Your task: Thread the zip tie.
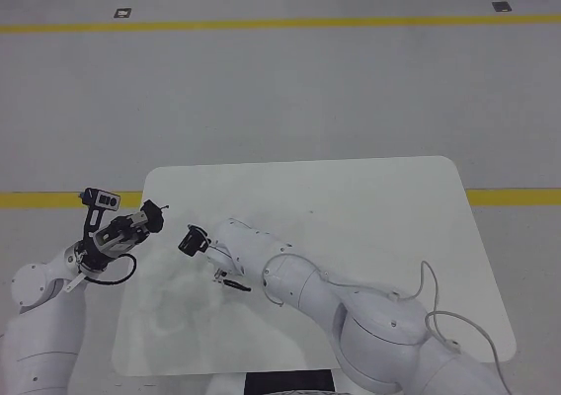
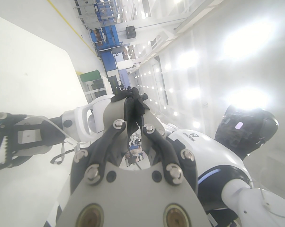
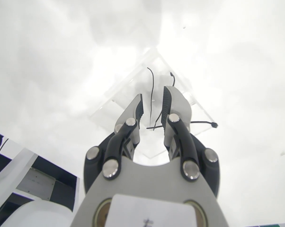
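Right wrist view | zip tie [image 3: 152, 81] on tray [image 3: 122, 82], beyond spread right claw [image 3: 153, 93]

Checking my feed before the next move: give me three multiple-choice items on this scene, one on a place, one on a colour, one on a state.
1. Where do the loose zip ties lie?
A) on the clear tray
B) on the floor
C) in a bin

2. What colour are they?
A) white
B) black
C) red

3. How do the jaws of the right gripper stand?
A) shut on a tie
B) shut on nothing
C) open

Answers:
1 A, the right wrist view shows them lying on the tray, which rests on the table.
2 B, they are thin black strips.
3 C, there is a plain gap between the jaws, above the tray.
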{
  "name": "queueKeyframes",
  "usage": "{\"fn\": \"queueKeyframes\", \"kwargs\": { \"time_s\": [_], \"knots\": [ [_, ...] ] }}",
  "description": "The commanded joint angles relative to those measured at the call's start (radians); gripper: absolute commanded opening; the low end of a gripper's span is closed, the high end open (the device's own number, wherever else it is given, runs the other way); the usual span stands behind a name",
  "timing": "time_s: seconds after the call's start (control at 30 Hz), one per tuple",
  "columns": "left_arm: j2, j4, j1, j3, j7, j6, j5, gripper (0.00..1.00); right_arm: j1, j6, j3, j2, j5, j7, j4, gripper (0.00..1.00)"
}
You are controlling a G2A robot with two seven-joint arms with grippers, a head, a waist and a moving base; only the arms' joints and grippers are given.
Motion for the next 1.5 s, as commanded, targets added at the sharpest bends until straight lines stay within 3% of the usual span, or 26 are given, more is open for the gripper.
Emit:
{"fn": "queueKeyframes", "kwargs": {
  "time_s": [0.0, 0.63, 1.03, 1.3, 1.47],
  "knots": [
    [0.000, 0.000, 0.000, 0.000, 0.000, 0.000, 0.000, 0.00, -0.004, 0.001, 0.000, 0.001, 0.003, -0.005, -0.004, 0.20],
    [0.000, 0.000, 0.000, 0.000, 0.000, 0.000, 0.000, 0.00, -0.041, 0.033, 0.000, 0.014, -0.004, -0.026, -0.070, 0.25],
    [0.000, 0.000, 0.000, 0.000, 0.000, 0.000, 0.000, 0.00, -0.030, 0.035, 0.000, 0.010, -0.026, -0.015, -0.052, 0.25],
    [0.000, 0.000, 0.000, 0.000, 0.000, 0.000, 0.000, 0.00, -0.023, 0.000, 0.000, 0.007, 0.014, -0.014, -0.028, 0.22],
    [0.000, 0.000, 0.000, 0.000, 0.000, 0.000, 0.000, 0.00, -0.020, -0.009, 0.000, 0.006, 0.026, -0.010, -0.022, 0.08]
  ]
}}
